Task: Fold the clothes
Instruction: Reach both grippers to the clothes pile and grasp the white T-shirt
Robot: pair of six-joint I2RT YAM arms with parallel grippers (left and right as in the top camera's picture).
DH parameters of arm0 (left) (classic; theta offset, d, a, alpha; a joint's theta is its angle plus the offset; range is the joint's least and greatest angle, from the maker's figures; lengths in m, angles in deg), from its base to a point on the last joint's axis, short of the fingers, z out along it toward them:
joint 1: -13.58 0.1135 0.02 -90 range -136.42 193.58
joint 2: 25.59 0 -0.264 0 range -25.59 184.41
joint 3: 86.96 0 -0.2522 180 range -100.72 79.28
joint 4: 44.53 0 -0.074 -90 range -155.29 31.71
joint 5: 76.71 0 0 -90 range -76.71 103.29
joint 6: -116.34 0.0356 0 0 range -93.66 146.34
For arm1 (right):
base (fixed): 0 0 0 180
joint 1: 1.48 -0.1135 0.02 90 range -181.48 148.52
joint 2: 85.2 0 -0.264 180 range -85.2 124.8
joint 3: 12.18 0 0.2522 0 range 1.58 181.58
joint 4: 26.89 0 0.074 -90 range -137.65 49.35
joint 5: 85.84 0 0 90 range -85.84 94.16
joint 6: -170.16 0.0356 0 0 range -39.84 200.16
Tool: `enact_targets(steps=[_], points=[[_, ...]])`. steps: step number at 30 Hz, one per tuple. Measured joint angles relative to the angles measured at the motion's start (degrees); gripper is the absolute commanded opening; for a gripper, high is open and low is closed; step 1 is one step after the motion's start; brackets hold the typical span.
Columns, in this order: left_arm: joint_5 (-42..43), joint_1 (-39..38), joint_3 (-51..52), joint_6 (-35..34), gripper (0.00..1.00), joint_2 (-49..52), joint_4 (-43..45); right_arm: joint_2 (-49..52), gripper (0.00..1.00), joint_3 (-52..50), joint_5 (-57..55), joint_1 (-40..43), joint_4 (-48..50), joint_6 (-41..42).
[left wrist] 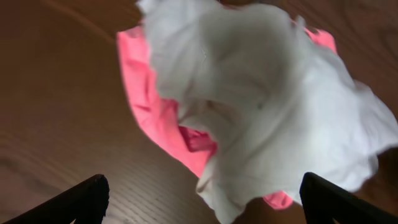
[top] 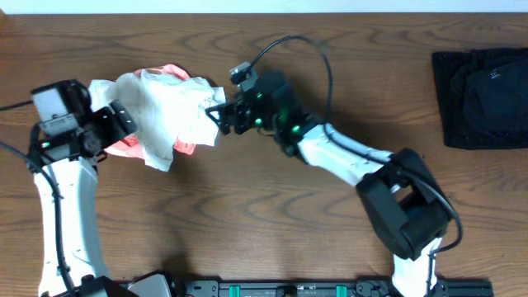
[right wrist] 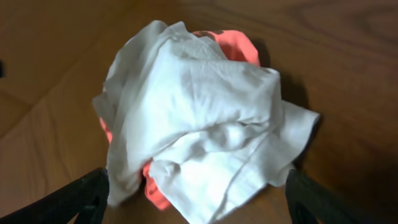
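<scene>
Left claw and right claw gape empty, flanking white T-shirt crumpled atop pink shirt, upper left. Separating stage, I'd say; next, pinch a white edge.

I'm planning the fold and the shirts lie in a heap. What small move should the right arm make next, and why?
Probably close the right gripper on the near edge of the white T-shirt: its fingers stand open above it, and the T-shirt lies crumpled over the pink shirt, so it must come off first.
</scene>
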Motion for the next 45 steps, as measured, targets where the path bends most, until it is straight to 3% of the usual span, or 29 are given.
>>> enact_targets(steps=[8, 15, 23, 31, 45], points=[[0.0, 3.1, 0.0, -3.4, 0.98, 0.0, 1.5, 2.5, 0.93, 0.2, -12.6, -7.4, 8.8, 9.0], [0.0, 3.2, 0.0, -6.9, 0.98, 0.0, 0.6, 8.5, 0.96, 6.0, -18.8, -12.0, 8.9, 12.7], [0.0, 3.2, 0.0, -8.2, 0.98, 0.0, -1.8, 17.0, 0.88, 17.0, -18.3, -12.7, 3.1, 15.4], [-0.5, 3.2, 0.0, -8.3, 0.98, 0.0, -2.7, 17.9, 0.75, 18.7, -17.4, -14.3, -0.5, 16.3], [-1.1, 3.2, 0.0, -8.4, 0.98, 0.0, -3.6, 18.5, 0.77, 18.8, -17.3, -14.3, -7.4, 18.7]])
